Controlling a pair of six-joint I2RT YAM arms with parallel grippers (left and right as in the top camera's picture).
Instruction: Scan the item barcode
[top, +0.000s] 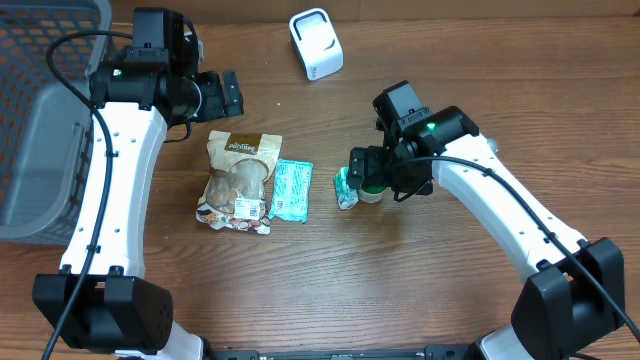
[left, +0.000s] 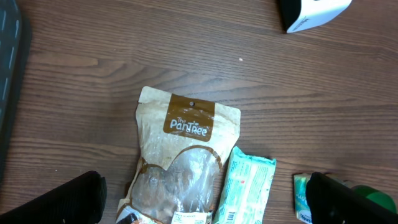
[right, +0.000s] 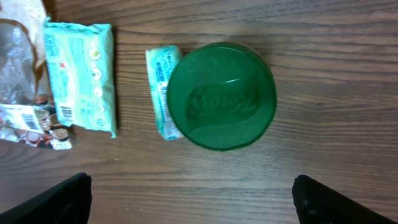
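An evenly lit brown wood-grain table (top: 420, 290), with a grey basket (top: 40, 170) at its left edge.

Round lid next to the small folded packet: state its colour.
The lid is solid green with faint embossed lettering; the right wrist view shows it best.

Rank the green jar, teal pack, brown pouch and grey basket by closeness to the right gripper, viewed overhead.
1. Green jar, under the right gripper.
2. Teal pack, mid-table.
3. Brown pouch, beyond that pack.
4. Grey basket, at the table's edge.
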